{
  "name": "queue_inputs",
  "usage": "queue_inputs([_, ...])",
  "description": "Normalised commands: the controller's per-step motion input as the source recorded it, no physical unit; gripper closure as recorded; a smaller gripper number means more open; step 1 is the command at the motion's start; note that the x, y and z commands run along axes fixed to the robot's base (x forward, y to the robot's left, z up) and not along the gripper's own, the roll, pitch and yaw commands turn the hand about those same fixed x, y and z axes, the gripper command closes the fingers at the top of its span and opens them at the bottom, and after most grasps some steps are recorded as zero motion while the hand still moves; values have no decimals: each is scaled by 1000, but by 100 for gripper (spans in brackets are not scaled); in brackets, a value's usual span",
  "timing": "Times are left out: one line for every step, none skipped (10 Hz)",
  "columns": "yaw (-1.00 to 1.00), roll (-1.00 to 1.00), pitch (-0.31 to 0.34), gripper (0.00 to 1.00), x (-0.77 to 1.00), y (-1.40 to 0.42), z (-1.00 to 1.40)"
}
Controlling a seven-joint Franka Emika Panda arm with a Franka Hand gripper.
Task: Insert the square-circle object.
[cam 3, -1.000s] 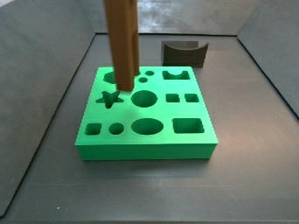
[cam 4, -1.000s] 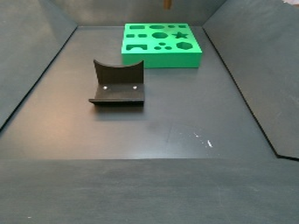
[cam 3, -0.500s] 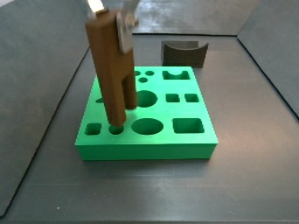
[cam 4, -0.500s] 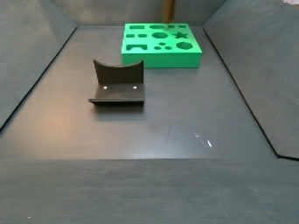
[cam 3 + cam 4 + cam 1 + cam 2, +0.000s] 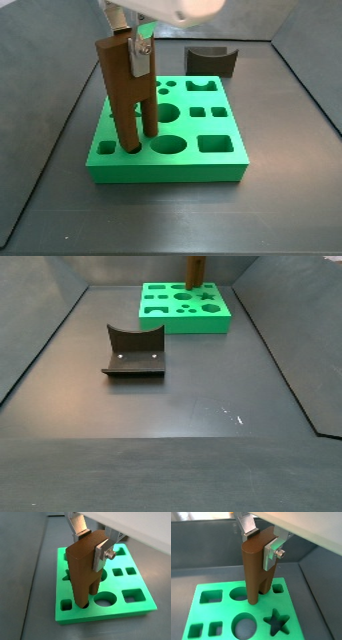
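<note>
The square-circle object (image 5: 127, 95) is a tall brown two-pronged piece. It hangs upright in my gripper (image 5: 131, 52), which is shut on its top end. One prong reaches down to the round front-left hole of the green block (image 5: 214, 128), the other is over the solid top behind it; how deep the first sits I cannot tell. Both wrist views show the silver fingers (image 5: 103, 551) (image 5: 272, 550) clamped on the piece (image 5: 83, 569) (image 5: 254, 572) above the green block (image 5: 137, 609) (image 5: 218, 614). In a side view only the piece's lower part (image 5: 195, 270) shows over the green block (image 5: 187, 318).
A dark grey block with a curved cut-out (image 5: 134, 351) stands on the dark floor apart from the green block; it also shows behind the green block (image 5: 211, 60). Low walls (image 5: 40, 336) border the floor.
My gripper has carried the brown piece from over the block's back-left part toward its front left and lowered it; the prongs now reach the block's top.
</note>
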Motion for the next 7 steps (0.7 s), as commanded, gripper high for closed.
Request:
queue_inputs([-1000,0,0,100,0,-60,17])
queue_inputs([-857,0,0,100,-43,-183,0])
queue_inputs([-794,0,-19,100,-171,-160,0])
queue_inputs([-703,0,-47,100,-351,-109,0])
queue_inputs([-654,0,-37,100,-474,-31,0])
queue_inputs([-723,30,-24,100,-480,0,0])
queue_inputs([-960,99,0,100,-160,0,0])
